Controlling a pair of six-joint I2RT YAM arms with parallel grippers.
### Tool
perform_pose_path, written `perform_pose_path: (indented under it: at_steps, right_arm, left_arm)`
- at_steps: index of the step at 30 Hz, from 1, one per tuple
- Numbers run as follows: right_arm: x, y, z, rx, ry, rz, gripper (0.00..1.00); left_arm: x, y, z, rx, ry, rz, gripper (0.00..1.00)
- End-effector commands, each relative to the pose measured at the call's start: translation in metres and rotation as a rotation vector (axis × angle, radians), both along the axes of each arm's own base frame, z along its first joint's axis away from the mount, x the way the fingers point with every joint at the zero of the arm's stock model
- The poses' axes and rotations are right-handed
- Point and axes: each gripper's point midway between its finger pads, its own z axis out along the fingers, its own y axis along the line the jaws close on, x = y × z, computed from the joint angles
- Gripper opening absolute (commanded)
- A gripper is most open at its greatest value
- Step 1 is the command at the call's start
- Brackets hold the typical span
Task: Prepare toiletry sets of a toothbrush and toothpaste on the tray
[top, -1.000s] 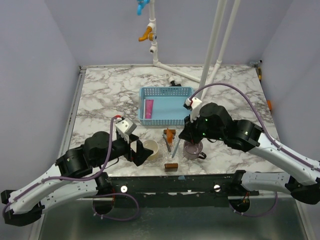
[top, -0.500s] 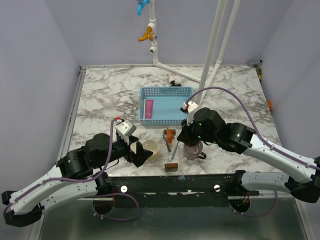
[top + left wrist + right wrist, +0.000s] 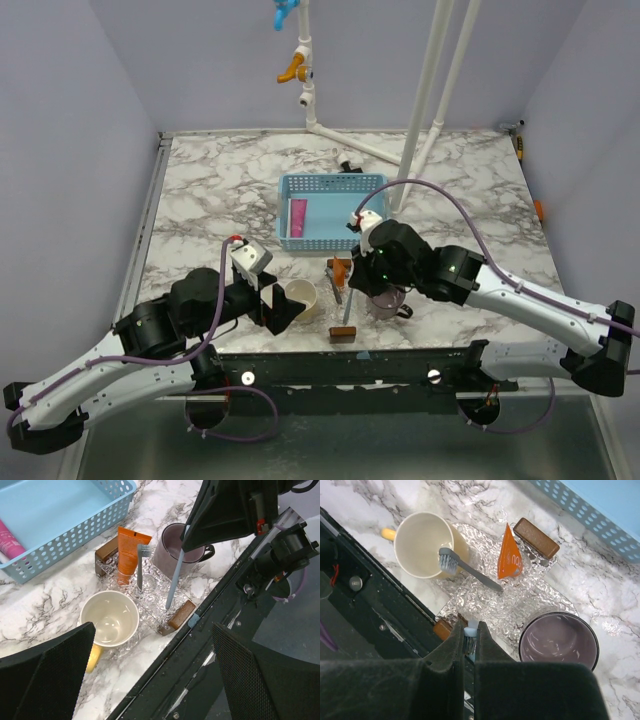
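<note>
Marble surface (image 3: 200,190), clear tray (image 3: 487,602): toothpaste (image 3: 510,560) stood upright. Right fingers (image 3: 455,647) pinched shut on upright toothbrush (image 3: 176,575), likely for lowering alongside. Left fingers (image 3: 50,670) spread wide, empty.

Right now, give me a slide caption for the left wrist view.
Right gripper, jaws shut, holds the blue toothbrush over the clear tray beside the orange toothpaste and grey toothbrush.

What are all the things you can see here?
basket: one, blue, behind the tray
tube: one, pink, inside the basket
tray: one, clear, near edge
toothpaste: one, orange, on the tray
grey toothbrush: one, standing on the tray
toothbrush: one, pale blue, upright over the tray
cream mug: one, left of tray
purple mug: one, right of tray
pipes: several, white, at back
left end effector: open, by cream mug
right end effector: shut on the toothbrush
</note>
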Motion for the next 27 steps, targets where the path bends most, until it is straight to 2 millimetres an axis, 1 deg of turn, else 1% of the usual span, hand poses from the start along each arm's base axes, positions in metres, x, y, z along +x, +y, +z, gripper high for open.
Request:
perform_pose_path:
  at_steps: [1,6,11,16,23,27]
  right_arm:
    - [-0.005,0.006,-0.015,-0.015,0.037,0.015,0.0]
    - [-0.006,0.007,-0.029,-0.043,0.066,0.014,0.0]
    - [-0.01,0.013,-0.035,-0.034,0.101,0.028,0.0]
    - [-0.012,0.014,-0.042,-0.05,0.126,0.026,0.0]
    - [-0.009,0.009,-0.053,-0.097,0.138,-0.001,0.01]
    - [-0.008,0.007,-0.055,-0.109,0.138,-0.019,0.05]
  left_arm:
    - [0.003,0.0,-0.001,-0.002,-0.017,0.013,0.99]
    - [0.004,-0.001,-0.002,-0.001,-0.018,0.012,0.99]
    - [0.004,-0.002,-0.004,0.003,-0.014,0.01,0.99]
    - [0.004,-0.003,-0.004,0.006,-0.015,0.008,0.99]
    - [0.004,-0.003,-0.005,0.01,-0.015,0.007,0.99]
    - [0.004,-0.003,-0.005,0.01,-0.016,0.005,0.99]
